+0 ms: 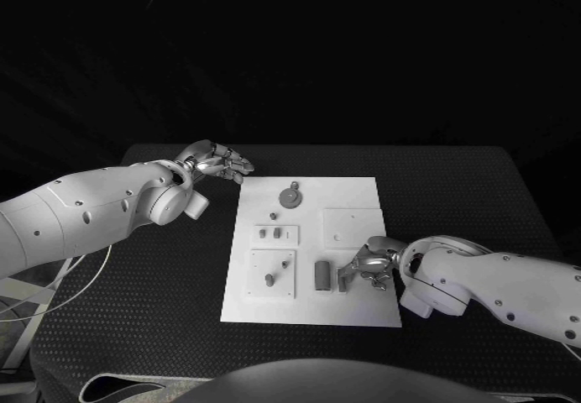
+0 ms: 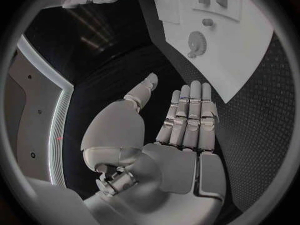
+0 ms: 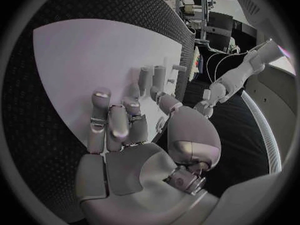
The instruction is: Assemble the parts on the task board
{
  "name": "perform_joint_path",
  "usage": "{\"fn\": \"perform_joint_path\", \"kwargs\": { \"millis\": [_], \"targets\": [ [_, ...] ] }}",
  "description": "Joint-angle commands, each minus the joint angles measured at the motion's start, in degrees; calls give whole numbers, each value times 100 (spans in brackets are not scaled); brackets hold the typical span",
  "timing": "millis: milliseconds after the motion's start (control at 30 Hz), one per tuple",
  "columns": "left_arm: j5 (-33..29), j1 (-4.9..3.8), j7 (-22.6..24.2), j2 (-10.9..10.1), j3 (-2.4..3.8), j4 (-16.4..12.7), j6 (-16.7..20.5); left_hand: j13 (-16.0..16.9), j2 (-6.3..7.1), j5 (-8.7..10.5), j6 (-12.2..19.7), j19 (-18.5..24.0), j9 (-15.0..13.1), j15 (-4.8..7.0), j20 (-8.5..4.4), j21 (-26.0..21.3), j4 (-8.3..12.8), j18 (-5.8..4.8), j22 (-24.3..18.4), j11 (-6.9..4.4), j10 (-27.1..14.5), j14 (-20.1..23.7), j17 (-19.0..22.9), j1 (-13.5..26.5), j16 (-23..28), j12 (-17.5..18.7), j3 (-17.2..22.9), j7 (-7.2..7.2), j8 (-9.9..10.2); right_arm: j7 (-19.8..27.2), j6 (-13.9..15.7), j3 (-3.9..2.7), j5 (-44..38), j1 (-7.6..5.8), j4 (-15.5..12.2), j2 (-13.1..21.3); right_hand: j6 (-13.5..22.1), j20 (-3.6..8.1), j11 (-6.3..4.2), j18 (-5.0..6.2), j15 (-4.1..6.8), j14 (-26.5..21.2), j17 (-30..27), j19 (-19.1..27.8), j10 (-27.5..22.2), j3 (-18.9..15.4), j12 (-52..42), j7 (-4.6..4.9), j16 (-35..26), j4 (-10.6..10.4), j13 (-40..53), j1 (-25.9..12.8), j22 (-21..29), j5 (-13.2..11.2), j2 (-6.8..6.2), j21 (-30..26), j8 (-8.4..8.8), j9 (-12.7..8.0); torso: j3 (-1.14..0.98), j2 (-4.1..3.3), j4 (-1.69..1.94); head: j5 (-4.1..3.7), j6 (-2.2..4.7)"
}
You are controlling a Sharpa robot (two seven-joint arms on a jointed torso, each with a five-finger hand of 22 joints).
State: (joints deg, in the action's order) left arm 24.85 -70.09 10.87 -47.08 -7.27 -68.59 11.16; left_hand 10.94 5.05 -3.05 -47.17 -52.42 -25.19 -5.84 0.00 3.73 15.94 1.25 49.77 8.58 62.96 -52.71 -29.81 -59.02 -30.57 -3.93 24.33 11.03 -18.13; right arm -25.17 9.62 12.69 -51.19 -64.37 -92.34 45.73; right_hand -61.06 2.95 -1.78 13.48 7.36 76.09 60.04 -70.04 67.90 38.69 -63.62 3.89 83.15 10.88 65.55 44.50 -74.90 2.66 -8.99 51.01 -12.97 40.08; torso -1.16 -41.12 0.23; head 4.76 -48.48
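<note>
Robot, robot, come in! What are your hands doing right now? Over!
Left hand open, off the task board's far corner. Right hand on the board's near part, fingers by a grey upright part; hold unclear. Nothing in the way.

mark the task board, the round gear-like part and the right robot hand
task board [image 1: 351, 312]: head view, bare near corner.
round gear-like part [image 1: 290, 197]: head view, disc centre.
right robot hand [image 1: 369, 267]: head view, middle of hand.

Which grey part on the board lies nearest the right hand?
The upright block near the task board's front edge, just beside the right hand; the others lie farther away.
</note>
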Motion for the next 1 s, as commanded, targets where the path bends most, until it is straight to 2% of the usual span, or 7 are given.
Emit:
{"fn": "perform_joint_path", "kwargs": {
  "millis": [33, 100, 233, 500, 767, 1000],
  "targets": [
    [-31, -4, 36, -1, 3, -11, -73, -8, -4, 5, 36, 14, 9, -10, 25, 37, 15, -17, -8, 16, -25, -42, -6, 46, 21, -7, -19, 0, -40, 313, -465, -1, -59, 4, -66, 75, 31, 31, -10, 152, 38, 2, 4, -21, 20, -226, -17, 76, 28, 119, 3, -61, -83, 19, -13, -6, -28, 18, -3, -4, -4, 9, 6],
    [-31, -4, 38, -4, 3, -9, -72, -8, -3, 5, 37, 15, 9, -10, 25, 37, 15, -17, -8, 16, -25, -42, -6, 46, 22, -7, -19, 0, -40, 337, -573, -1, -75, 4, -96, 117, 34, 38, -5, 152, 41, -7, 3, -2, 11, -398, -18, 66, 27, 274, 5, -65, -85, 18, 41, -12, -28, 26, -4, -3, -6, 10, 8],
    [-31, -4, 38, -5, 3, -11, -75, -8, -4, 5, 37, 15, 9, -10, 25, 37, 15, -17, -8, 16, -26, -42, -8, 46, 23, -7, -19, -1, -41, 367, -788, -1, -178, 4, -126, 150, 38, 44, -4, 152, 42, -17, -8, 5, 7, -459, -15, 64, 22, 382, 3, -14, -81, 16, 5, -22, -22, 28, -6, -4, -11, 7, 9],
    [-31, -3, 40, -8, 2, -16, -78, -8, -6, 5, 36, 15, 10, -10, 25, 37, 16, -17, -8, 16, -26, -42, -11, 46, 25, -7, -19, -1, -42, 296, -999, 1, -429, 4, -113, 161, 37, 45, -3, 152, 40, -21, -9, 4, 5, -464, -11, 66, 20, 471, 0, 92, -76, 17, -14, -32, -18, 29, -7, -4, -8, -4, 8],
    [-31, -3, 43, -9, 2, -17, -80, -8, -7, 5, 36, 15, 10, -10, 25, 37, 17, -16, -9, 16, -26, -43, -14, 45, 27, -7, -19, -1, -43, 207, -1030, 2, -491, 5, -57, 128, 28, 40, -2, 152, 38, -10, 14, 0, 8, -480, -11, 66, 28, 508, -2, 141, -76, 16, 74, -35, -19, 32, 2, -3, -1, -10, 7],
    [-31, -3, 46, -10, 2, -17, -83, -9, -8, 5, 36, 15, 10, -10, 25, 38, 18, -16, -9, 16, -26, -43, -17, 45, 29, -7, -19, -2, -44, 169, -933, 2, -602, 25, -25, 71, 10, 34, -5, 152, 39, 3, 39, -3, 17, -518, -16, 62, 39, 549, -2, 209, -81, 16, 245, -33, -23, 37, 4, -2, 0, -11, -3]
  ]
}}
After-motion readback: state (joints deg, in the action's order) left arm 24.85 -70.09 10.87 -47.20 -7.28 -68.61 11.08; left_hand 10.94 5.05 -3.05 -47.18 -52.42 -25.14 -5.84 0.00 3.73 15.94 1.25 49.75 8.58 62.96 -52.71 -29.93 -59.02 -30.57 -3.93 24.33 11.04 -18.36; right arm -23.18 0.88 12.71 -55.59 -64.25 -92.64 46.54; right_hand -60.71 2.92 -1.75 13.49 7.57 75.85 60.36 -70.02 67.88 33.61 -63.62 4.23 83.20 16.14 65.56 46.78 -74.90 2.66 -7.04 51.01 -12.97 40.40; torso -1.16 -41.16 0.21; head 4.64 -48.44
